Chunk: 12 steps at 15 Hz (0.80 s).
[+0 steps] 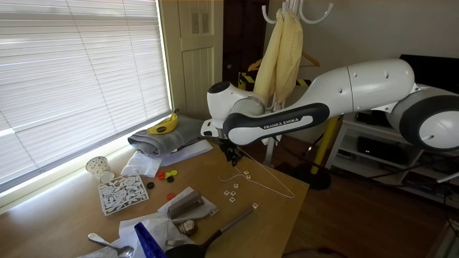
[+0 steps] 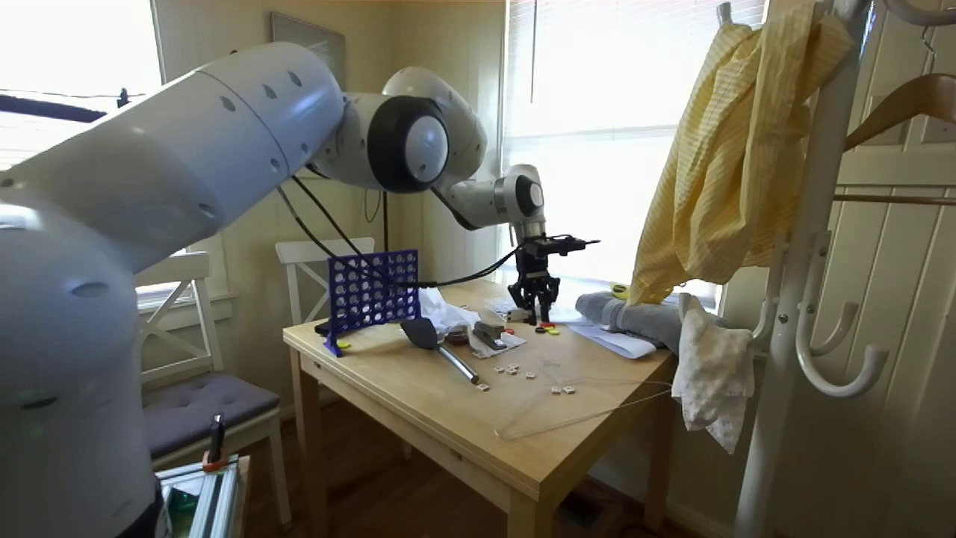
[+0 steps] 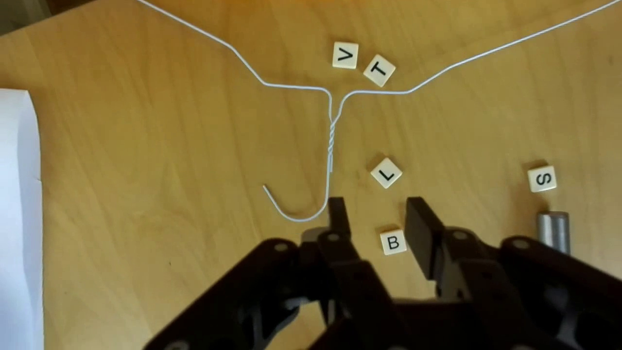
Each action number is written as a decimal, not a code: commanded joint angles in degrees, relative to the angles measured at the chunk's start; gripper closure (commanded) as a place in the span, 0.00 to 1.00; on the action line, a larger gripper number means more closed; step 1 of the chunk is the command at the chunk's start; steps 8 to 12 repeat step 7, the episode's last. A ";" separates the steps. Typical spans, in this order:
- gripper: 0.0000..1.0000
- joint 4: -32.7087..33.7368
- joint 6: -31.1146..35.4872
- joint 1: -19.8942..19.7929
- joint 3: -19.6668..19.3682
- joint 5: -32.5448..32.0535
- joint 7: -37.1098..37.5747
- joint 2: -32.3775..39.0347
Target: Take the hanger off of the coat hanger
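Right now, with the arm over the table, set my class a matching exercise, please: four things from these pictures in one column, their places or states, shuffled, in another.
Things
1. White wire hanger
2. Yellow garment
3. Banana-shaped item
4. End effector

Places or states
A. On the grey towel
B. Open, jaws apart
C. Hanging on the coat stand
D. Lying on the tabletop

Pairs: 1-D, 2-C, 3-A, 4-B

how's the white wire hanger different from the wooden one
The wire hanger is thin and white, whereas the wooden hanger is thicker and brown. The wire hanger lies on the table; the wooden hanger hangs from the coat stand. Both have a curved hook.
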 commanded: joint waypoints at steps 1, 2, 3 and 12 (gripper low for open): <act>0.31 6.30 -3.31 0.65 0.34 0.57 0.41 2.44; 0.25 4.85 -1.92 0.53 -0.64 1.04 4.61 1.09; 0.17 4.12 -0.46 0.33 -1.27 0.96 8.07 0.30; 0.13 3.05 0.30 -0.29 -1.52 0.17 8.71 -0.33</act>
